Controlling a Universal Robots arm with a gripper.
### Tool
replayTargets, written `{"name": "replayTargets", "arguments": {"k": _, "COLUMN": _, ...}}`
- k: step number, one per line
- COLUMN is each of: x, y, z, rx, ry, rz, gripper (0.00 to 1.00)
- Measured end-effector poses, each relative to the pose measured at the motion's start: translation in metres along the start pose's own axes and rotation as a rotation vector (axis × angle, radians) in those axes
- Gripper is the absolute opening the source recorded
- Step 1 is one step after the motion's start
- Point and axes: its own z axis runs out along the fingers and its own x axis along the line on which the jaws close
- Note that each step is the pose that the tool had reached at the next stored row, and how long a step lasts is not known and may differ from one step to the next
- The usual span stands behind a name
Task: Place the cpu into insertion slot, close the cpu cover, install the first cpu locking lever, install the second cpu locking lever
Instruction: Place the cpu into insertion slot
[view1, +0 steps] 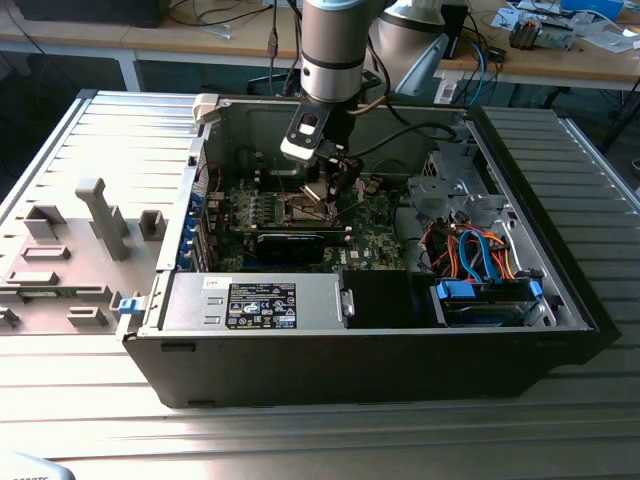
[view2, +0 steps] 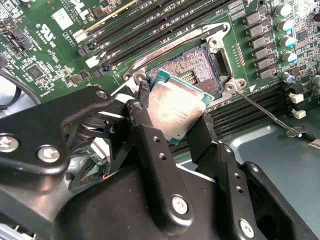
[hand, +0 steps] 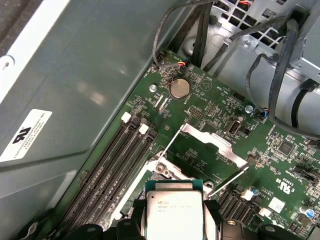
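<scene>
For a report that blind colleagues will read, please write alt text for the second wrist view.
The black gripper holds the cpu by two opposite edges, silvery top showing, over the near part of the open insertion slot. The slot's contact field shows beyond the chip, on a green circuit board with long dark memory slots.

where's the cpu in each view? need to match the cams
Exterior view: cpu too small to tell apart; the gripper hangs over the green board inside the case.
Second wrist view: the cpu is held between the fingers, at the insertion slot's edge.
First wrist view: cpu between the fingers, with the open cpu cover beyond it.
Shared landmark, both wrist views: the long black memory slots beside the slot.
</scene>
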Motion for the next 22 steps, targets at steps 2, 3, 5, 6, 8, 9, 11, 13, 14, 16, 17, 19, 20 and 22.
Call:
{"name": "replayTargets", "arguments": {"k": 2, "x": 0.0000, "y": 0.0000, "z": 0.0001, "rx": -0.0001, "ry": -0.0001, "rz": 0.003, "gripper": 0.54}}
{"name": "replayTargets", "arguments": {"k": 3, "x": 0.0000, "y": 0.0000, "z": 0.0001, "rx": -0.0001, "ry": -0.0002, "rz": 0.006, "gripper": 0.54}}
{"name": "replayTargets", "arguments": {"k": 5, "x": 0.0000, "y": 0.0000, "z": 0.0002, "rx": -0.0002, "ry": -0.0003, "rz": 0.010, "gripper": 0.54}}
{"name": "replayTargets", "arguments": {"k": 6, "x": 0.0000, "y": 0.0000, "z": 0.0002, "rx": -0.0002, "ry": -0.0004, "rz": 0.012, "gripper": 0.54}}
{"name": "replayTargets", "arguments": {"k": 8, "x": 0.0000, "y": 0.0000, "z": 0.0003, "rx": -0.0003, "ry": -0.0005, "rz": 0.017, "gripper": 0.54}}
{"name": "replayTargets", "arguments": {"k": 9, "x": 0.0000, "y": 0.0000, "z": 0.0003, "rx": -0.0003, "ry": -0.0006, "rz": 0.020, "gripper": 0.54}}
{"name": "replayTargets", "arguments": {"k": 11, "x": 0.0000, "y": 0.0000, "z": 0.0004, "rx": -0.0004, "ry": -0.0006, "rz": 0.024, "gripper": 0.54}}
{"name": "replayTargets", "arguments": {"k": 13, "x": 0.0000, "y": 0.0000, "z": 0.0005, "rx": -0.0005, "ry": -0.0008, "rz": 0.027, "gripper": 0.54}}
{"name": "replayTargets", "arguments": {"k": 14, "x": 0.0000, "y": 0.0000, "z": 0.0008, "rx": -0.0007, "ry": -0.0011, "rz": 0.038, "gripper": 0.54}}
{"name": "replayTargets", "arguments": {"k": 16, "x": 0.0000, "y": -0.0001, "z": 0.0013, "rx": -0.0011, "ry": -0.0018, "rz": 0.064, "gripper": 0.54}}
{"name": "replayTargets", "arguments": {"k": 17, "x": 0.0000, "y": 0.0000, "z": 0.0014, "rx": -0.0012, "ry": -0.0019, "rz": 0.067, "gripper": 0.54}}
{"name": "replayTargets", "arguments": {"k": 19, "x": 0.0000, "y": -0.0001, "z": 0.0014, "rx": -0.0013, "ry": -0.0021, "rz": 0.075, "gripper": 0.54}}
{"name": "replayTargets", "arguments": {"k": 20, "x": 0.0000, "y": 0.0000, "z": 0.0015, "rx": -0.0014, "ry": -0.0023, "rz": 0.079, "gripper": 0.54}}
{"name": "replayTargets", "arguments": {"k": 22, "x": 0.0000, "y": -0.0001, "z": 0.0015, "rx": -0.0016, "ry": -0.0026, "rz": 0.090, "gripper": 0.54}}
